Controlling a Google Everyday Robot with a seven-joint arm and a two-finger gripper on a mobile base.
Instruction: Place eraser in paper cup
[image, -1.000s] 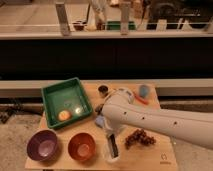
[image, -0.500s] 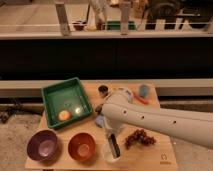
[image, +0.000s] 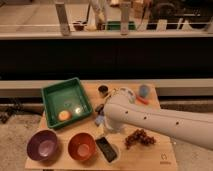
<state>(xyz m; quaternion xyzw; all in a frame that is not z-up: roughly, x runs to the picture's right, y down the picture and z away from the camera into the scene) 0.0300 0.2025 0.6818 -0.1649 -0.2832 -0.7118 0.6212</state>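
- Desk (image: 162, 152): light wood tone.
- Tray (image: 66, 101): green, with an orange round item (image: 63, 115) inside.
- Bowls: one purple (image: 43, 145), one orange (image: 82, 146).
- Eraser (image: 106, 149): black, lying over the white paper cup (image: 114, 152).
- Claw (image: 102, 131): low beside the eraser; white arm (image: 160, 122) with small dark dots.
- Grapes (image: 139, 137): dark reddish-brown.
- Small cylinder (image: 103, 90): dark.
- Rounded object (image: 144, 91): pale blue.

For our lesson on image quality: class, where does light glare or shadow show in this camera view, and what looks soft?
Camera view: a bright glare spot sits on the green plastic tray floor; the band behind the wooden table is in deep shadow; the whole picture is soft, so the flat black eraser, over the white paper cup, and the end effector above it lack crisp edges.
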